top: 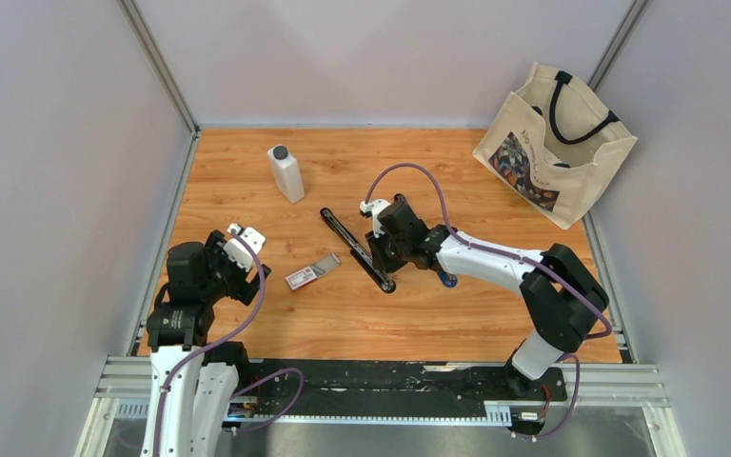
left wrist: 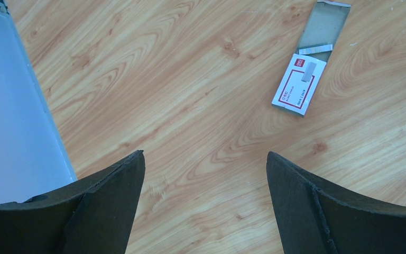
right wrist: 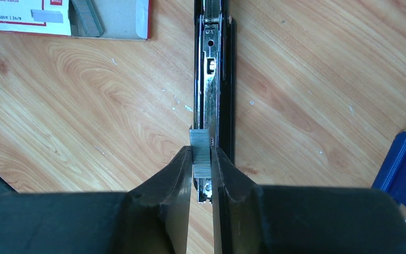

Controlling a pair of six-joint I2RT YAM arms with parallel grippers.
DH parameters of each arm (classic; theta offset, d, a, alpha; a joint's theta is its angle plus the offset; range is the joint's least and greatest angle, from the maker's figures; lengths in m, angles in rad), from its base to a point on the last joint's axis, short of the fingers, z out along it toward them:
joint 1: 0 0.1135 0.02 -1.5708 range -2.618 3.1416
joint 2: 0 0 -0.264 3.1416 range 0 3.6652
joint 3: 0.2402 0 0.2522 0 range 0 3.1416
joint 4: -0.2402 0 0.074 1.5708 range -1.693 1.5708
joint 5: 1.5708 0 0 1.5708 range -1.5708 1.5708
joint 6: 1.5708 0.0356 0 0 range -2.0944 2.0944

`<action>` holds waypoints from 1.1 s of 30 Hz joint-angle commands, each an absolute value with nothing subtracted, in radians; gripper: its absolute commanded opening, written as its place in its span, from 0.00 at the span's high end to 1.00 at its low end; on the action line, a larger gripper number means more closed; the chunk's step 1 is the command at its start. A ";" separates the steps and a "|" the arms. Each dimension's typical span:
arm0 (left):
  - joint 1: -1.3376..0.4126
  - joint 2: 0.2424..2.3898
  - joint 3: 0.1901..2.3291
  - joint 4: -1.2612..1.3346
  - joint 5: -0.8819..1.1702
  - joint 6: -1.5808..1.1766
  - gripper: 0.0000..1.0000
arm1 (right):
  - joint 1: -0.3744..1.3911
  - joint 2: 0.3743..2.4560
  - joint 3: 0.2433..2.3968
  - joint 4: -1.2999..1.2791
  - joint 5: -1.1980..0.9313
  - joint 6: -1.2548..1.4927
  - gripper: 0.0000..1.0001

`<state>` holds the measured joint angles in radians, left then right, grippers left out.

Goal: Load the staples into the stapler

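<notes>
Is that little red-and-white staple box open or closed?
Open. The staple box has its grey tray slid out past the sleeve, with a strip of staples lying on it.

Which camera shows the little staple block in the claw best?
The right wrist view: the staple block sits close up, pinched in the right claw at the open stapler. From the top, the claw hides it. The left wrist view misses it, showing the staples box and part of the white bottle.

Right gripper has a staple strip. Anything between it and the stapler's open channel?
Nothing visible. The staple strip in the right gripper is right at the open stapler, and the metal channel ahead looks bare. Contact can't be judged.
</notes>
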<state>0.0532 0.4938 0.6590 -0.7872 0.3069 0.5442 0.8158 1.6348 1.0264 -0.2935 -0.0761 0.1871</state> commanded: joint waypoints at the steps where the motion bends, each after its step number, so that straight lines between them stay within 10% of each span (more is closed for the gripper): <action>1: 0.061 0.497 0.658 -0.756 0.305 0.538 0.08 | 0.816 1.641 1.011 -0.249 -0.057 0.201 0.80; 33: 0.061 0.499 0.655 -0.756 0.304 0.537 0.08 | 0.785 1.669 1.005 -0.248 -0.123 0.184 0.81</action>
